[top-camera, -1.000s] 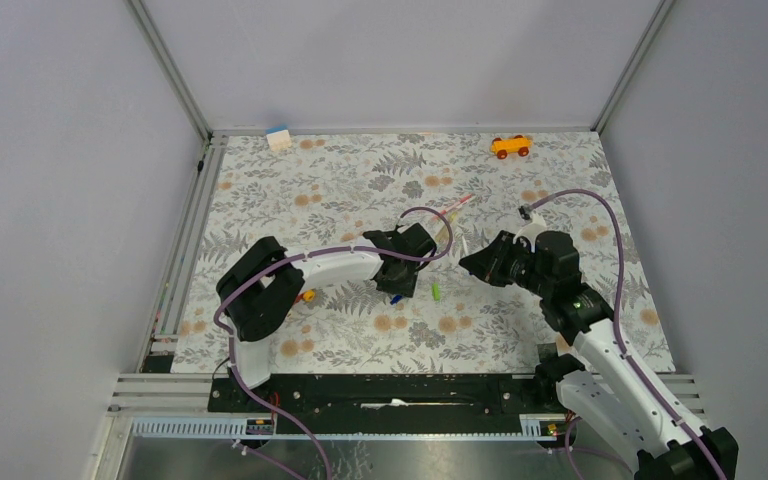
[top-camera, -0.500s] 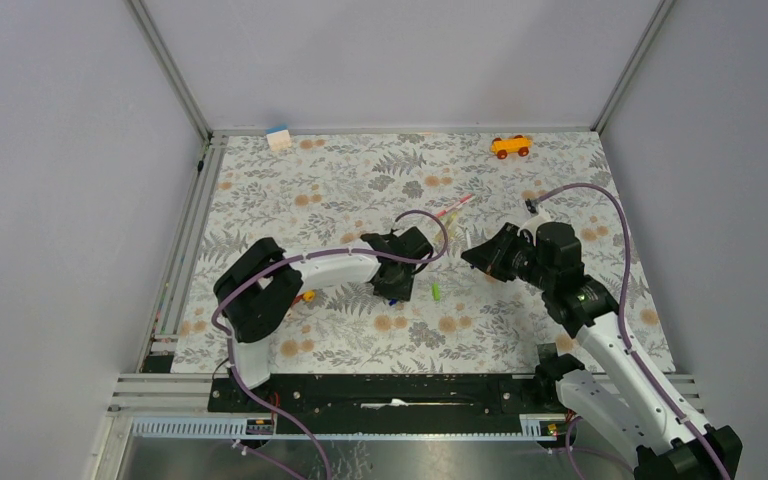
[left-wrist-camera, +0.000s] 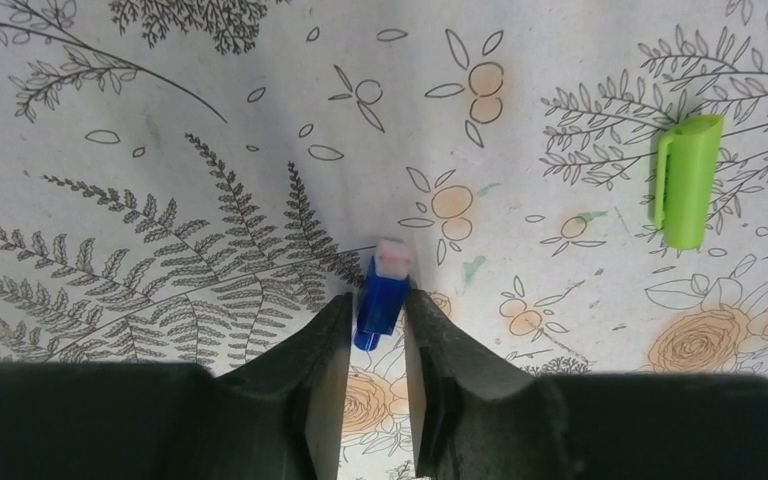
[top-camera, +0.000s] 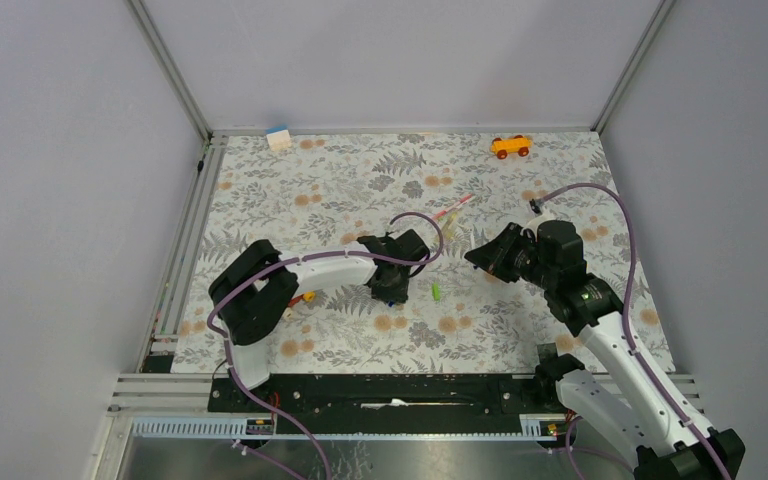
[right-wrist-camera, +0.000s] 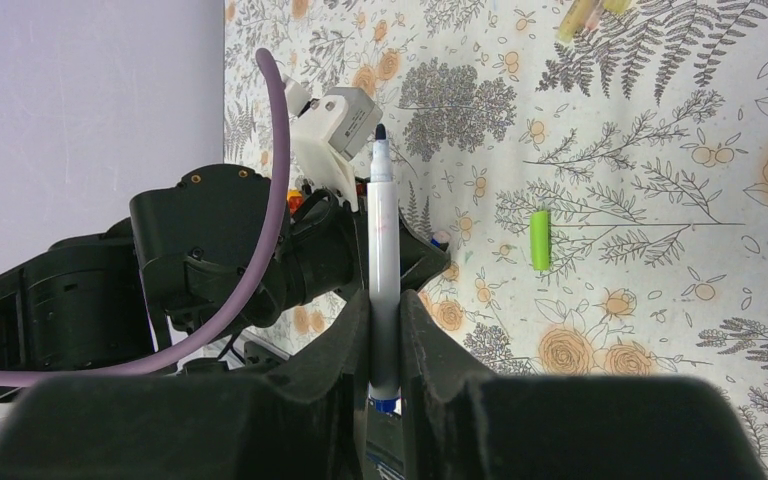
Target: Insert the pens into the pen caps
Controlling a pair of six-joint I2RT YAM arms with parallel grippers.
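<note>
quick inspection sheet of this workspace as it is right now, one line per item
surface: floral mat, lying flat.
job's things: white pen with a dark tip, held by the right gripper; dark blue cap between the left jaws; lime green cap loose on the mat; pink pen lying farther back.
clutter: orange toy car at the far edge; white and blue block in the far left corner; small coloured bricks by the left arm.
grippers: left gripper jaws closing on the dark blue cap; right gripper jaws closed on the white pen.
cables: purple cable looping over each arm.
surroundings: plain grey walls; nothing else seen.
</note>
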